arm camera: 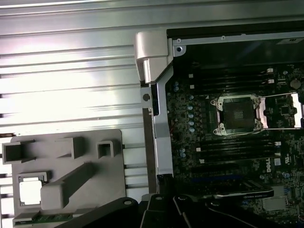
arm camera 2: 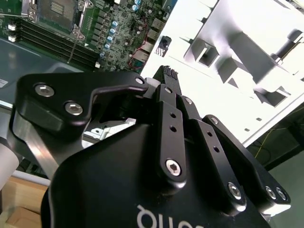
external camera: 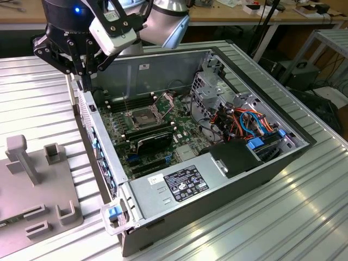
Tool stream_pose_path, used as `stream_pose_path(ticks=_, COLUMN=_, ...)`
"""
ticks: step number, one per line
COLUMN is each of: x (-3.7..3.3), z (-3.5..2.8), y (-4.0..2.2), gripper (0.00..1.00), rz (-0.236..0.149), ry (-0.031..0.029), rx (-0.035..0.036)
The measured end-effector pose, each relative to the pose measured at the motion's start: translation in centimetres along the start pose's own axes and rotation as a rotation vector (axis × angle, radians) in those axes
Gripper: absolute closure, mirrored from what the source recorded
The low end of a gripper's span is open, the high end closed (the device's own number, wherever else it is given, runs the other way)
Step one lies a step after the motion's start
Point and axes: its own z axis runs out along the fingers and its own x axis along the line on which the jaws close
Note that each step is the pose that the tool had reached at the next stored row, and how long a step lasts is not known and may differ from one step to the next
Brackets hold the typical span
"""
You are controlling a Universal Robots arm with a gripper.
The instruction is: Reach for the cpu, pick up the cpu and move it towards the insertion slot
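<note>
The gripper (external camera: 85, 81) hangs over the rear edge of an open computer case (external camera: 234, 197), on the exterior view's left, between the motherboard and a grey fixture plate (external camera: 22, 198) lying on the ribbed aluminium table (external camera: 272, 228). In the second wrist view its jaws look drawn together at the tip (arm camera 2: 169, 74), with nothing held between them (the black linkage bars converge to a single point). The cpu (arm camera: 29, 192) sits flat in a square recess of the fixture plate (arm camera: 71, 142), a pale square well apart from the gripper (arm camera: 164, 184), beside a raised grey bar on the same plate. The insertion slot (arm camera: 236, 115) lies on the motherboard inside the case, its silvery frame around a dark centre, with a metal flap swung open at one side and long black memory slots running along both flanks. In the exterior view the insertion slot (external camera: 142, 117) is near the middle of the board, lower than the gripper and apart from it
</note>
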Motion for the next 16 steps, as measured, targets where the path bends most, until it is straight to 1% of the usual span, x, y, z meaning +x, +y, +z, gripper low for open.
stream_pose_path(ticks=4, x=0.56, z=-0.01, y=-0.04, gripper=0.89, rz=0.0, ry=0.0, rx=-0.0001)
stream_pose_path(ticks=13, x=1.35, z=-0.02, y=-0.1, gripper=0.89, rz=0.0, ry=-0.0001, rx=-0.0001)
stream_pose_path(ticks=16, x=1.84, z=-0.03, y=-0.14, gripper=0.89, rz=0.0, ry=-0.0001, rx=-0.0001)
